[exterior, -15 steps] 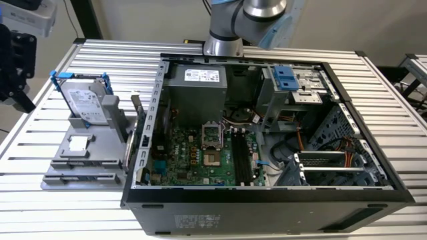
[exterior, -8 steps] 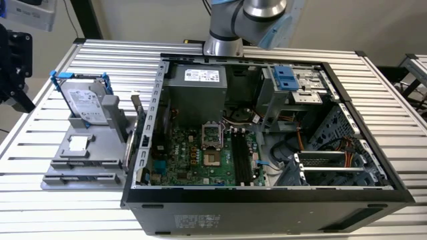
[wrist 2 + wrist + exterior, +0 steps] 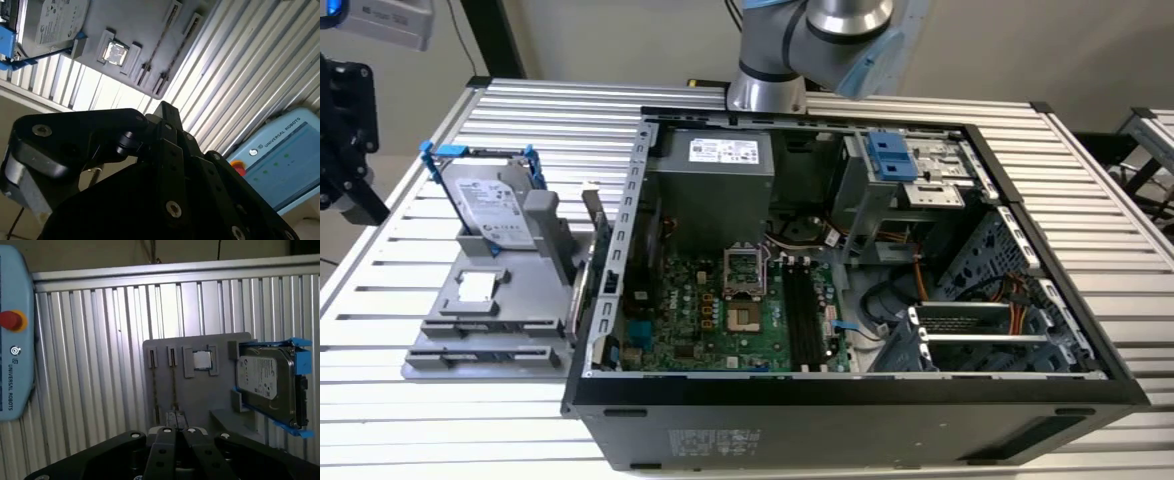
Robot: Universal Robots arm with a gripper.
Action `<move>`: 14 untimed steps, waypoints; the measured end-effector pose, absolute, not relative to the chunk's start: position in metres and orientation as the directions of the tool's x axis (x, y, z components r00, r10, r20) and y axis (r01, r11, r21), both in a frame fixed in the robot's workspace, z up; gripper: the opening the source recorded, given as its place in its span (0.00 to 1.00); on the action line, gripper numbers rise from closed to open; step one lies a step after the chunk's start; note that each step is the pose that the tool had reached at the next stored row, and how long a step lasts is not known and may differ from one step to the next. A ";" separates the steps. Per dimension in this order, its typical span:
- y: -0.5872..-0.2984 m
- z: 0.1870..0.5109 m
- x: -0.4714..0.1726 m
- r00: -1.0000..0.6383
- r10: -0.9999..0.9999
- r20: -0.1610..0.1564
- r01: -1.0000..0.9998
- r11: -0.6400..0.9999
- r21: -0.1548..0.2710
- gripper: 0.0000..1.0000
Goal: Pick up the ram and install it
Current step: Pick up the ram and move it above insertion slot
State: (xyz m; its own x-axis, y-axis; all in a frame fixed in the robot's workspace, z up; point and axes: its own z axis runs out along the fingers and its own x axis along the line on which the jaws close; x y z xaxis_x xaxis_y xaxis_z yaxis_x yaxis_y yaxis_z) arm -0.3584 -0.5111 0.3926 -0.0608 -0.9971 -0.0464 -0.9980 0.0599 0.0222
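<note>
The ram (image 3: 155, 387) stands on edge as a thin dark stick in a slot of the grey fixture (image 3: 220, 400), with a second like stick (image 3: 174, 387) beside it. In the second wrist view the same ram (image 3: 159, 42) runs across the fixture (image 3: 130, 20). My gripper (image 3: 174, 416) hangs above the table, its tips over the near ends of the two sticks and apart from them. Its fingers (image 3: 162, 107) meet at a point with nothing between them. The black memory slots (image 3: 807, 320) lie on the green motherboard in the open computer case (image 3: 854, 390).
A silver hard drive in a blue bracket (image 3: 494, 200) stands at the fixture's (image 3: 467, 340) back, with a small silver chip (image 3: 201, 360) in a frame beside it. A blue teach pendant (image 3: 15, 340) lies on the slatted table (image 3: 90, 365). The arm's base (image 3: 767, 90) stands behind the case.
</note>
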 end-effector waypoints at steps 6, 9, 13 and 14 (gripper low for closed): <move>-0.511 0.393 -0.358 0.026 -0.999 -0.047 -0.999 -0.027 0.021 0.00; -0.511 0.393 -0.357 0.061 -0.997 -0.046 -0.998 -0.062 0.020 0.00; -0.511 0.392 -0.354 0.070 -0.996 -0.047 -0.997 -0.071 0.020 0.00; -0.511 0.392 -0.353 0.070 -0.996 -0.047 -0.997 -0.071 0.020 0.00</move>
State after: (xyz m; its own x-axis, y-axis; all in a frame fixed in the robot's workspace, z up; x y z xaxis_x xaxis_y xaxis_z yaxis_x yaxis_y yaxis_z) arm -0.3529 -0.5112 0.3920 0.0698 -0.9965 -0.0466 -0.9973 -0.0708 0.0196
